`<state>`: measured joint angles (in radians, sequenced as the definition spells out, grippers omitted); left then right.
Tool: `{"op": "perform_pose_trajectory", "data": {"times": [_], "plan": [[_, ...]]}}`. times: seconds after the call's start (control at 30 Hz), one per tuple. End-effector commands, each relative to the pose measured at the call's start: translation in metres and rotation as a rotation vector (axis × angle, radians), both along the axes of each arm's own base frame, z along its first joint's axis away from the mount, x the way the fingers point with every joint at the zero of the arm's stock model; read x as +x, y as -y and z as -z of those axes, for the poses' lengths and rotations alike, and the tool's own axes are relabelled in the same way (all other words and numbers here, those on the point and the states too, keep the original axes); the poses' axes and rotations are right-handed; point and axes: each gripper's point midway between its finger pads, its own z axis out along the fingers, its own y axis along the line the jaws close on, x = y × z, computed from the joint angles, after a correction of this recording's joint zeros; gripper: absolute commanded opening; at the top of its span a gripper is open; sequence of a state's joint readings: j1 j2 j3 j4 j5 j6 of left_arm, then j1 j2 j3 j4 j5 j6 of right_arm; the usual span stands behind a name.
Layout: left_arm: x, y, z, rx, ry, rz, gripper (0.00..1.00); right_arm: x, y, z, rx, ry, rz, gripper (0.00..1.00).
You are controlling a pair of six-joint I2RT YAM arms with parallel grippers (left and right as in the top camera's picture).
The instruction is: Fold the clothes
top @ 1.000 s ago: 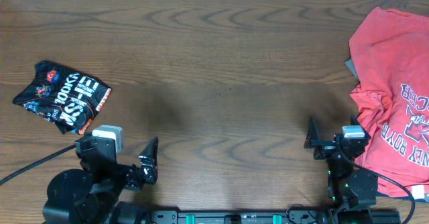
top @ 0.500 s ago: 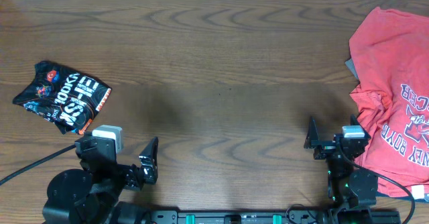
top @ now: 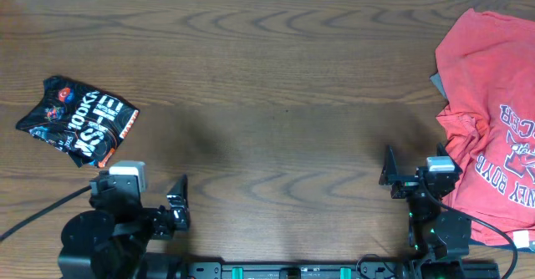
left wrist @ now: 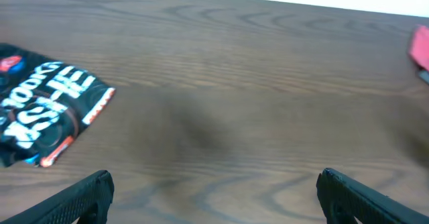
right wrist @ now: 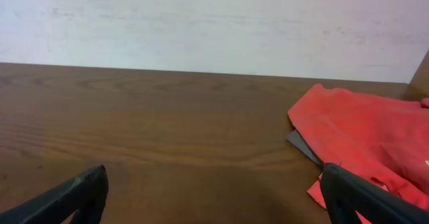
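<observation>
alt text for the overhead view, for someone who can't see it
A black printed bag lies at the left of a wooden table, and a rumpled red T-shirt covers its right end. The left gripper and right gripper sit open and empty at the near edge.

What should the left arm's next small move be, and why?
Probably just park the left tool at the near edge. The black printed bag already lies on the table, apart from it, and both it and the right tool stand open and empty.
</observation>
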<state>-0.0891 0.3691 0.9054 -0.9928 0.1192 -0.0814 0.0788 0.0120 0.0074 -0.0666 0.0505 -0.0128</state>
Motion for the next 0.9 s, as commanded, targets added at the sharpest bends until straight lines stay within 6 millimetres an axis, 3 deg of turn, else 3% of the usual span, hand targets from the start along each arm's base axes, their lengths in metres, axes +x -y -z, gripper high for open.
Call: {"op": "perform_pose_trajectory", "data": {"times": [0.0, 0.13, 0.33, 0.5, 0.73, 0.87], "plan": [[-0.001, -0.01, 0.024, 0.044, -0.007, -0.039, 0.98, 0.0, 0.003, 0.001, -0.018, -0.001, 0.008, 0.99], [0.01, -0.013, 0.056, 0.053, 0.04, -0.057, 0.98, 0.0, 0.003, 0.001, -0.018, -0.001, 0.008, 0.99], [0.04, -0.011, 0.085, 0.041, 0.195, -0.06, 0.98, 0.0, 0.003, 0.001, -0.018, -0.001, 0.008, 0.99], [0.062, -0.01, 0.092, 0.03, 0.329, -0.064, 0.98, 0.0, 0.003, 0.001, -0.018, -0.001, 0.008, 0.99], [0.083, -0.009, 0.085, 0.095, 0.541, -0.046, 0.98, 0.0, 0.003, 0.001, -0.018, -0.001, 0.008, 0.99], [0.083, -0.01, 0.107, 0.11, 0.462, -0.046, 0.98, 0.0, 0.003, 0.001, -0.018, -0.001, 0.008, 0.99]]}}
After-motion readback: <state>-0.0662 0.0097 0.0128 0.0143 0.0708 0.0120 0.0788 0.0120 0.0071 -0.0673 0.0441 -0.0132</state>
